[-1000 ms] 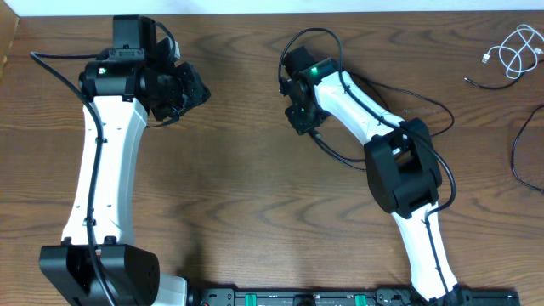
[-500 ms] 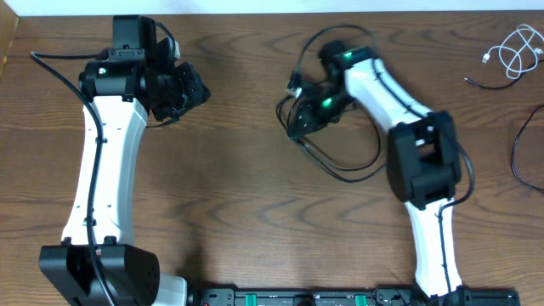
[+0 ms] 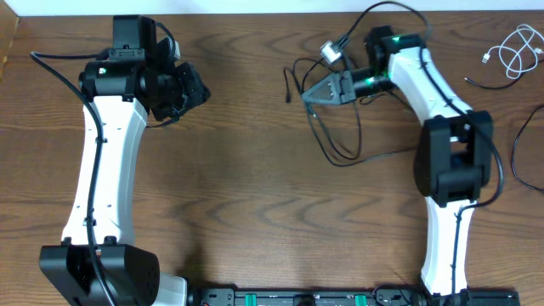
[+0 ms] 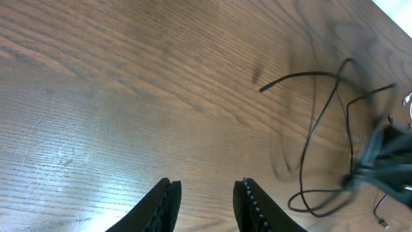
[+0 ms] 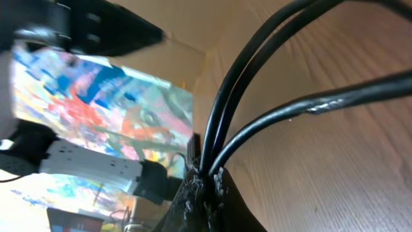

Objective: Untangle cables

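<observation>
Strands of black cable (image 5: 251, 55) pinched in right gripper (image 3: 308, 97) — white cable (image 3: 516, 49) apart.

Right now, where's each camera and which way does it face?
Overhead: above the table, looking straight down at left arm, right arm, black cable, white cable.
Left wrist: on the left arm, facing across the table; open left gripper shows.
Right wrist: on the right arm, close-up; right gripper pinches the black cable.
All three show the black cable.

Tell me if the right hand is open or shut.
Shut: the right hand has its fingers pressed together on strands of the black cable.
</observation>
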Tool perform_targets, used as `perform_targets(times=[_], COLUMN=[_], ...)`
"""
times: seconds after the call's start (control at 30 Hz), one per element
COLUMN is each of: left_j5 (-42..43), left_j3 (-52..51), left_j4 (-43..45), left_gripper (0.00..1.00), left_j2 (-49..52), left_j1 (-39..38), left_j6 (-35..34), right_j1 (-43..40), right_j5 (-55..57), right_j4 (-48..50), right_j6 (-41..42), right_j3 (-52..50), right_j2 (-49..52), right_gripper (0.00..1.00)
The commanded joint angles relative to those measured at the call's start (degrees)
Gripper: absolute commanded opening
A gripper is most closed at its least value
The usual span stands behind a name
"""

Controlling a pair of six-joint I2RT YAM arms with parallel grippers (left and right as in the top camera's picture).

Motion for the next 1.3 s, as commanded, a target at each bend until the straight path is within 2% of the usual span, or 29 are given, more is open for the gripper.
perform_targets(times=[0.0, 0.07, 0.23, 0.47, 0.6, 0.8, 0.97, 1.17, 1.27], left_j5=[-0.55, -0.55, -0.52, -0.52, -0.52, -0.52, -0.52, -0.52, -0.52], left_j3=[-0.04, -0.04, -0.04, -0.04, -0.04, -0.04, -0.04, -0.04, -0.04], left_j4=[-0.24, -0.04, 0.42, 0.37, 0.37, 0.39, 0.42, 1.22, 1.18], left_gripper=[0.33, 0.33, 0.33, 0.33, 0.33, 0.33, 0.33, 0.33, 0.33], left_j2=[0.20, 0.20, 0.20, 0.20, 0.20, 0.20, 0.20, 0.20, 0.20], left_j1=[0.04, 0.02, 0.02, 0.02, 0.02, 0.02, 0.02, 0.02, 0.02], left_j6=[0.72, 0.72, 0.68, 0.68, 0.68, 0.68, 0.70, 0.66, 0.48], right_j1=[-3.04, -4.35, -6.03, -8.15, -10.75, -15.58, -18.75, -18.36, -18.64], right_j5=[-6.75, -4.09, 10.03, 25.77, 34.23, 46.99, 51.74, 53.55, 57.86], right_j4=[1.20, 3.08, 11.50, 21.70, 24.65, 25.75, 24.55, 19.93, 19.45], right_j6=[-1.53, 0.26, 11.89, 23.12, 27.28, 29.97, 29.99, 29.94, 29.94], right_j3=[0.98, 1.09, 1.31, 1.33, 1.33, 1.33, 1.33, 1.33, 1.33], right_j2=[-7.28, -10.16, -18.32, -31.45, -37.27, -44.48, -49.05, -48.33, -47.67], right_gripper=[0.01, 0.01, 0.01, 0.01, 0.01, 0.01, 0.01, 0.01, 0.01])
